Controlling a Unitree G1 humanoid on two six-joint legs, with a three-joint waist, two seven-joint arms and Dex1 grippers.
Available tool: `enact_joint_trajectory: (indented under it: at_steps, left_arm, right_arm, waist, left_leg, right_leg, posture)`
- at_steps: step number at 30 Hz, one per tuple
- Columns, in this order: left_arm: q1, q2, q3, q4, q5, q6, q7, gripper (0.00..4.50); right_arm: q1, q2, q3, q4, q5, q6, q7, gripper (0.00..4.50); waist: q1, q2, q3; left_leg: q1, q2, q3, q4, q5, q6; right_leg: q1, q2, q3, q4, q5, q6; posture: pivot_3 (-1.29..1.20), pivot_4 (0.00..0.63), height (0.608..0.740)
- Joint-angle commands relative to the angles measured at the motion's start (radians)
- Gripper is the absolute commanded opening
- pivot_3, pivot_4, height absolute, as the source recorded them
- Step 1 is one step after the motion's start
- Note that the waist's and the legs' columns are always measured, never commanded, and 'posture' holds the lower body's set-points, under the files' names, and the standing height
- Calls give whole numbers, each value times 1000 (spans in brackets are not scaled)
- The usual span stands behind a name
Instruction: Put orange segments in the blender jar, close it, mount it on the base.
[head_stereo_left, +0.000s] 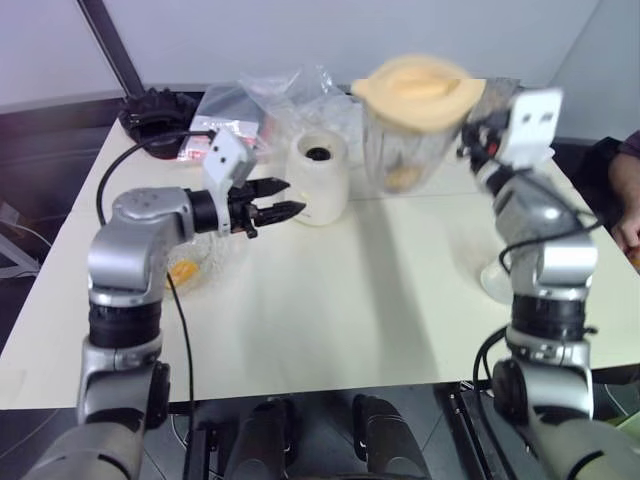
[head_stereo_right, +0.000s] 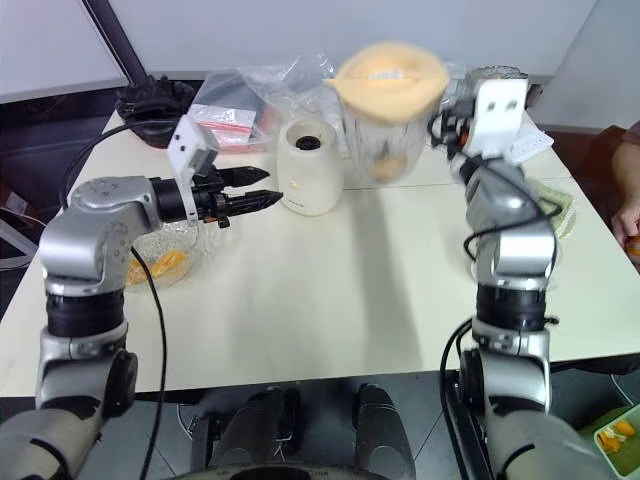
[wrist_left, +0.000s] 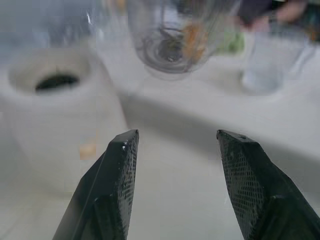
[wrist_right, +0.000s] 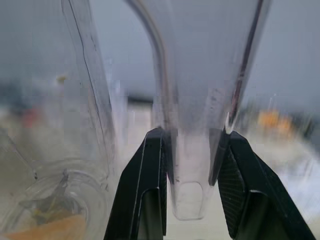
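Blender jar (head_stereo_left: 405, 150), one, hung lifted above the table (head_stereo_left: 340, 300) behind and beside the single cream base (head_stereo_left: 318, 178), peach lid (head_stereo_left: 418, 90) on, orange segments (head_stereo_left: 403, 178) inside, too blurred to count. Gripped by its clear handle (wrist_right: 192, 165) in the clenched right gripper (wrist_right: 192, 150). Judged stiff, slick, top-heavy; best kept by the handle. Left gripper (head_stereo_left: 285, 198) released, empty, near the base.
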Motion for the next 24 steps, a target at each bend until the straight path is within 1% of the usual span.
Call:
enact_joint_trajectory:
  at_steps: [1, 3, 5, 12, 15, 18, 24]
  left_arm:
    - [41, -42, 41, -98, -29, -16, 135, 2567]
    - [63, -62, 46, -122, -42, -25, 194, 2567]
    - [89, -52, 26, -135, -31, -60, 226, 2567]
    - [188, -46, 20, -156, -4, -149, 360, 2567]
    - [224, -53, 34, -162, -16, -165, 408, 2567]
    - [244, -45, 21, -173, -23, -173, 432, 2567]
    - [264, -44, 5, -199, -32, -172, 476, 2567]
  right_arm:
    - [-180, -24, -28, 101, 11, -40, -5, 801]
    - [-296, -16, -22, 225, 13, -79, 4, 801]
    - [-392, -7, -5, 369, 4, -144, 27, 801]
    - [-592, 80, 13, 780, 9, -341, 78, 801]
    - [-652, 139, 24, 955, -11, -438, 62, 801]
    - [-679, 182, 26, 1091, -25, -511, 52, 801]
    - [-715, 239, 29, 1228, -35, -575, 61, 801]
  waist:
    - [-3, 0, 0]
    - [-10, 0, 1]
    - [-13, 0, 1]
    - [-31, 0, 1]
    - [-30, 0, 1]
    - [-30, 0, 1]
    - [-28, 1, 1]
  left_leg:
    - [3, 0, 0, 0, 0, 0]
    - [10, 1, 2, -1, 0, 0]
    - [10, 1, 2, -1, 1, 1]
    - [10, 1, 3, -2, 1, 1]
    - [9, 1, 2, -4, 1, 1]
    - [9, 1, 2, -5, 1, 1]
    - [7, 0, 2, -5, 1, 0]
  right_leg:
    - [3, 1, 0, 0, 0, 0]
    - [9, 1, 0, -2, -2, -3]
    - [10, 1, 0, -4, -1, -5]
    - [10, 0, 1, -4, 1, -1]
    - [8, 0, 1, -4, 1, -2]
    - [7, 0, 1, -4, 1, -2]
    - [7, -2, 0, -6, 2, -2]
  posture:
    - [0, 150, 740]
    - [0, 150, 740]
    - [0, 150, 740]
    - [0, 150, 740]
    - [0, 150, 740]
    - [0, 150, 740]
    - [0, 150, 740]
